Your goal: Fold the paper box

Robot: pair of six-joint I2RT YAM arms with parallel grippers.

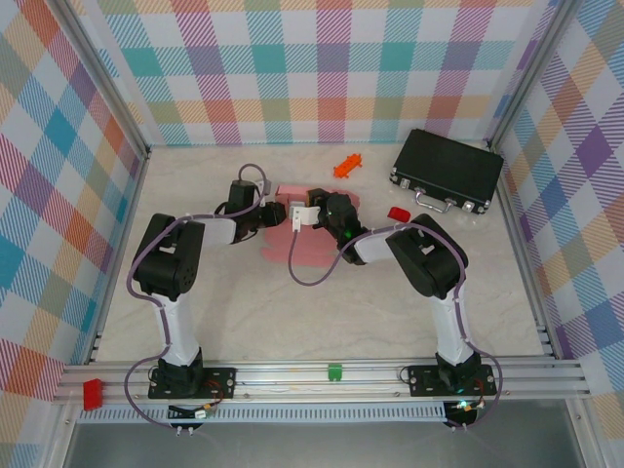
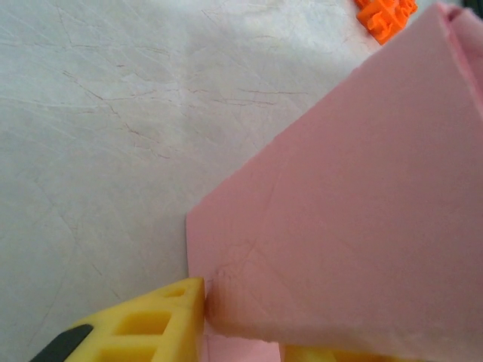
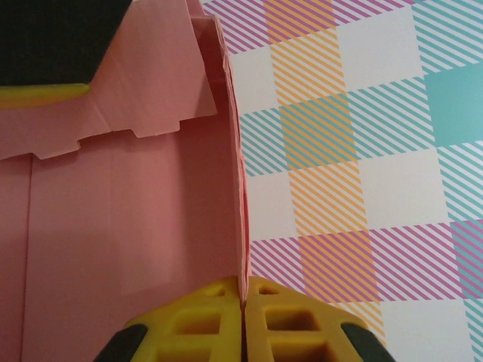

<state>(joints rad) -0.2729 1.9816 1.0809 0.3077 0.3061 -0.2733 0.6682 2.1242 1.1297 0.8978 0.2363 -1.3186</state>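
The pink paper box [image 1: 289, 240] lies partly folded at mid table, between the two arms. My left gripper [image 1: 276, 214] comes at it from the left. In the left wrist view its yellow fingers [image 2: 162, 320] sit on either side of a thick folded pink panel [image 2: 355, 211], the left gripper [image 2: 241, 328] still part open. My right gripper [image 1: 318, 211] reaches in from the right. In the right wrist view the right gripper [image 3: 243, 298] is pinched tight on the thin edge of an upright pink wall [image 3: 136, 226], with a notched flap above.
A black hard case [image 1: 447, 171] lies at the back right. A small orange piece [image 1: 346, 164] [image 2: 385, 13] sits behind the box, and a small red object [image 1: 398, 214] is to its right. Checked walls enclose the table on three sides.
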